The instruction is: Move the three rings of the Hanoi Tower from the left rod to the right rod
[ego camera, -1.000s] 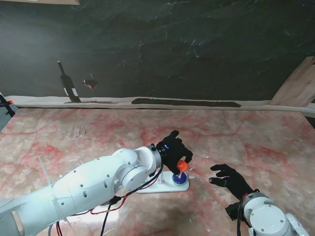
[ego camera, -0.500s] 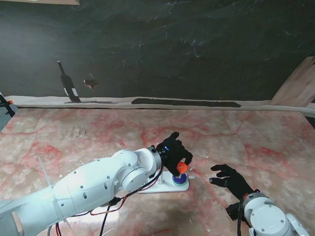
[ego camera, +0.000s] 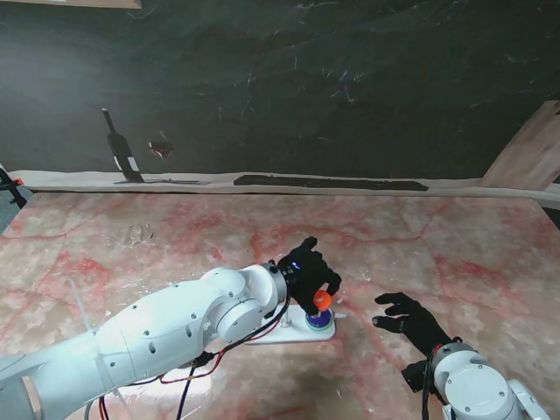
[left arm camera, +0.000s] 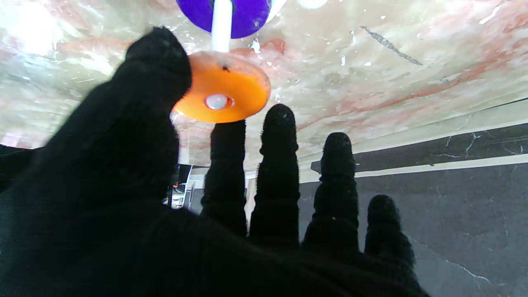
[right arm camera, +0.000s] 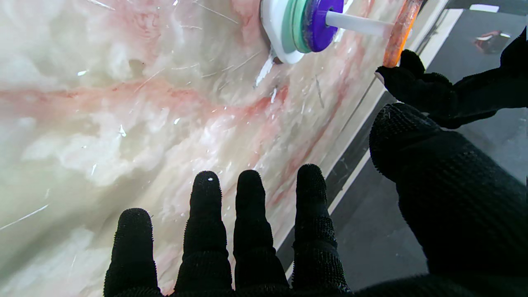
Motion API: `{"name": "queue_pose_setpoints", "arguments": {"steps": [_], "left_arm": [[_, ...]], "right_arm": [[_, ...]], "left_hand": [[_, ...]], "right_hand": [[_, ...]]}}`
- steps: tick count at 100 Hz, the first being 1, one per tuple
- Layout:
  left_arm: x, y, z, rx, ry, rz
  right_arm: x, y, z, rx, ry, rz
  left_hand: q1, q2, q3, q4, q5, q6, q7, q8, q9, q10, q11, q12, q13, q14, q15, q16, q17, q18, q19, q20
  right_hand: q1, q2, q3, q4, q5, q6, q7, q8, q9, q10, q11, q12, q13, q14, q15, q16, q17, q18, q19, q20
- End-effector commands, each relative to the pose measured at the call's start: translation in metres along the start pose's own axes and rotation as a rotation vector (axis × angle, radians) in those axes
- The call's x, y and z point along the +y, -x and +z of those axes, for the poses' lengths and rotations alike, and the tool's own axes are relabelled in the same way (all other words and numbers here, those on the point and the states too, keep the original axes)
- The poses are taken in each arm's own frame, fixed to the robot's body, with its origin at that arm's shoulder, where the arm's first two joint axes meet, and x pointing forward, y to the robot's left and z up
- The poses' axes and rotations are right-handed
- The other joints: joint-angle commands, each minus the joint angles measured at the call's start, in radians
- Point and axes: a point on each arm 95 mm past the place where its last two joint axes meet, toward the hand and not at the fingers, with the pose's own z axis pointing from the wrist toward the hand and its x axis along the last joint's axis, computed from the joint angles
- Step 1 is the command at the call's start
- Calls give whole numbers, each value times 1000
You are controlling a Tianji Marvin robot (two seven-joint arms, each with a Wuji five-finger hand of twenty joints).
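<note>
Fingers of the left hand (ego camera: 308, 271) pinch an orange ring (left arm camera: 222, 92) threaded on the top of the right rod (right arm camera: 355, 24), high above the purple ring (right arm camera: 317, 25) and green ring (right arm camera: 296, 25) stacked on the white base (ego camera: 290, 332). Nearby, the right hand (ego camera: 409, 320) hovers, fingers spread, holding nothing.

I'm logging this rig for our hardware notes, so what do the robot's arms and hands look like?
Both arms are glossy white with rounded joint housings. The left arm has small dark screw holes, and black and red cables hang under it. The right arm shows a black cable. The left hand and right hand are five-fingered in black textured knit gloves.
</note>
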Motion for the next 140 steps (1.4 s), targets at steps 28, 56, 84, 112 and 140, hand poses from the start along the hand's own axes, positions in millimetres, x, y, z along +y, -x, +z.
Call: {"name": "queue_pose_setpoints", "arguments": {"steps": [28, 56, 84, 112, 140], "left_arm": [[0, 1, 3, 1, 5, -1], [2, 0, 5, 1, 12, -2], [1, 0, 3, -9, 34, 14], [1, 0, 0, -17, 60, 27], [3, 0, -2, -26, 57, 20]], "right_arm": [[-3, 1, -1, -1, -8, 5], [-3, 1, -1, -4, -10, 4], [-3, 2, -1, -4, -13, 1], [-2, 2, -1, -1, -18, -3], [-2, 3, 0, -2, -21, -7]], "left_hand": [[92, 90, 118, 2, 138, -83, 228, 55, 26, -9, -10, -3, 4, 17, 10, -6, -2, -7, 4, -4], [88, 93, 113, 7, 130, -84, 221, 48, 8, -19, -8, 1, -3, 12, 9, -5, -4, -10, 1, -6], [-61, 84, 190, 46, -48, 21, 58, 74, -114, 3, 31, -210, -42, 18, -8, -9, -8, -12, -29, -7], [-79, 18, 179, 12, -121, 71, -42, 35, -202, 25, -3, -238, -86, 24, -27, -17, -15, -17, -72, -1], [-128, -4, 125, -30, -216, 126, -114, -13, -363, 90, -62, -296, -143, 29, -46, -25, -21, -15, -138, 27]], "right_hand": [[-3, -5, -2, 31, -31, 9, 8, -14, 3, 3, 10, 5, 18, 3, 6, 16, 3, 9, 26, -21], [-2, -5, -1, 31, -31, 8, 8, -14, 3, 2, 11, 5, 18, 4, 6, 16, 3, 9, 26, -21], [-3, -7, -1, 31, -31, 8, 8, -14, 2, 2, 10, 5, 16, 4, 5, 16, 3, 9, 26, -21], [-3, -7, -2, 31, -39, 11, 5, -15, -9, 1, 7, 4, 9, 3, 2, 14, 3, 9, 26, -22], [-4, -11, -4, 31, -46, 14, 4, -15, -43, 6, 6, 4, -7, 0, -3, 13, 2, 8, 20, -25]]}}
